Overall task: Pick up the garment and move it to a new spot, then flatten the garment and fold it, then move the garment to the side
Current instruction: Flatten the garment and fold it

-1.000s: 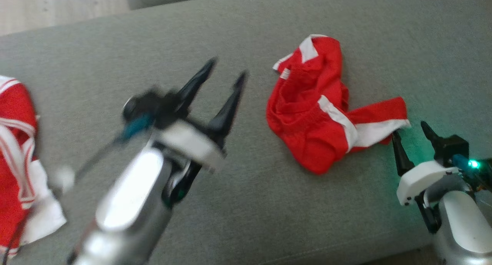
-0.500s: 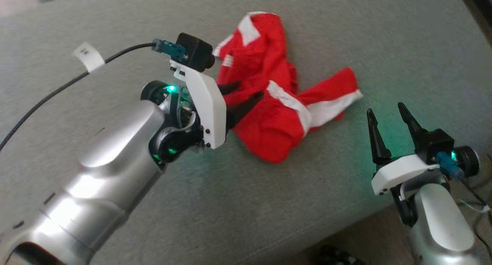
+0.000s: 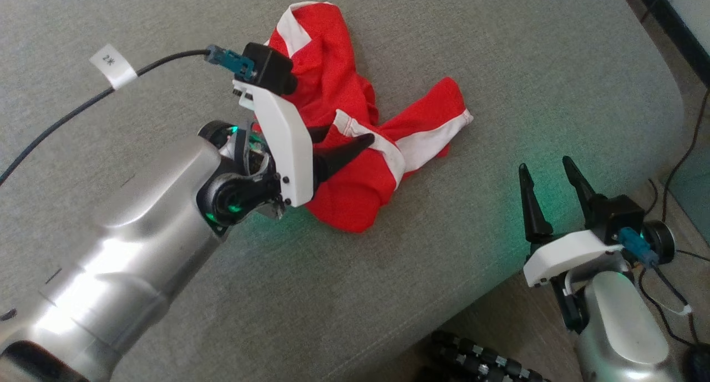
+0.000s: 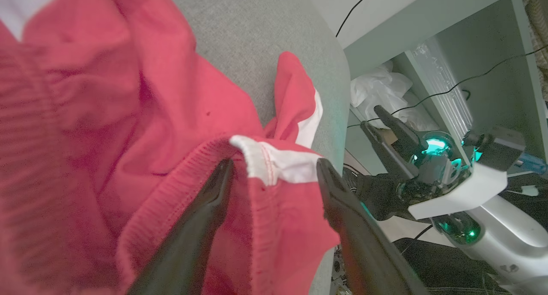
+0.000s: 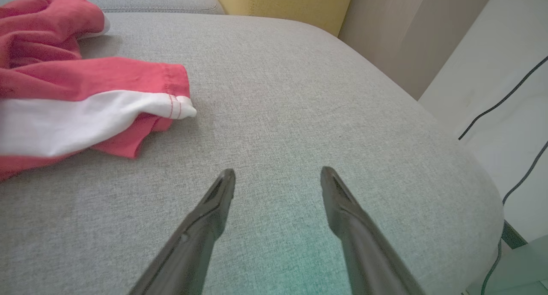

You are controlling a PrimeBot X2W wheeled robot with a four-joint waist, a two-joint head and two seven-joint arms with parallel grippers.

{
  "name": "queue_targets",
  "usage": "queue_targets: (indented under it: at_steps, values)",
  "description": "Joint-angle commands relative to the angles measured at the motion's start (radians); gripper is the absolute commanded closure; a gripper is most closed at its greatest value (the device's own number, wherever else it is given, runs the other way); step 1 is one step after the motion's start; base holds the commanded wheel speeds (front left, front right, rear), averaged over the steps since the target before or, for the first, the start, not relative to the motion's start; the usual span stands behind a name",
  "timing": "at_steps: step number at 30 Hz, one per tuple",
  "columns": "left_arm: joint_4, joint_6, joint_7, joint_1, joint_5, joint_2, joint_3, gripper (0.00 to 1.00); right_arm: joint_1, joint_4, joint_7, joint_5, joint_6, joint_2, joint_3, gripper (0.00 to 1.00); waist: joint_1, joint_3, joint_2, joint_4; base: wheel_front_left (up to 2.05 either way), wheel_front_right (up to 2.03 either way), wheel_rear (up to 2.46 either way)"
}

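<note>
- The garment (image 3: 344,93), red with white bands, lies crumpled on the grey sofa (image 3: 499,66), toward its right end and clear of the front edge.
- One leg with a white band sticks out to the right, and its hem lies flat on the seat.
- The left gripper (image 3: 346,137) reaches in from the left, over the middle of the heap, with its fingers pointing right.
- Its jaws stand apart and nothing is clamped.
- In the left wrist view, the left gripper (image 4: 274,166) straddles a ribbed red edge with a white band stitched in red. The band's end sits in the gap between the two fingers.
- I cannot tell whether the fingers press on the cloth.
- A black cable (image 3: 66,113) with a white label (image 3: 112,66) runs from the left wrist camera across the seat.
- The right gripper (image 3: 544,166) sits near the sofa's front right edge, fingers pointing up the head view. It is apart from the garment and touches nothing.
- Its jaws are also spread wide and hold nothing.
- In the right wrist view, the right gripper (image 5: 277,175) has bare grey seat between its fingers. The banded leg lies off to the upper left.
- Green light from the wrist falls on the seat beneath it.
- A yellow cushion (image 5: 278,4) shows past the far end of the sofa.
</note>
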Motion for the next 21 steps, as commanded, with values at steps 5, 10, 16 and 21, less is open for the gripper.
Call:
queue_targets:
  at_steps: [5, 10, 16, 21]
  values:
    - [-0.048, -0.006, -0.009, -0.077, -0.035, 0.012, 0.025, 0.79, -0.026, -0.006, -0.018, 0.003, 0.007, -0.005, 0.005, 0.00, -0.0001, -0.004, 0.0000, 0.003, 0.00, 0.00, 0.00]
    - [-0.120, -0.006, -0.023, -0.078, -0.074, 0.011, 0.002, 1.00, -0.024, -0.003, -0.019, 0.000, 0.007, -0.003, -0.003, 0.00, -0.0001, -0.012, 0.0000, 0.045, 0.00, 0.00, 0.00]
    - [-0.255, -0.006, -0.120, -0.058, -0.071, 0.078, -0.006, 1.00, -0.012, 0.002, -0.018, 0.063, 0.007, -0.012, 0.044, 0.00, -0.0001, -0.056, 0.0000, 0.150, 0.00, 0.00, 0.00]
    - [-0.317, -0.006, -0.263, -0.013, -0.038, 0.182, 0.031, 1.00, 0.010, 0.000, 0.005, 0.105, 0.007, -0.059, 0.102, 0.00, -0.0001, -0.108, 0.0000, 0.247, 0.00, 0.00, 0.00]
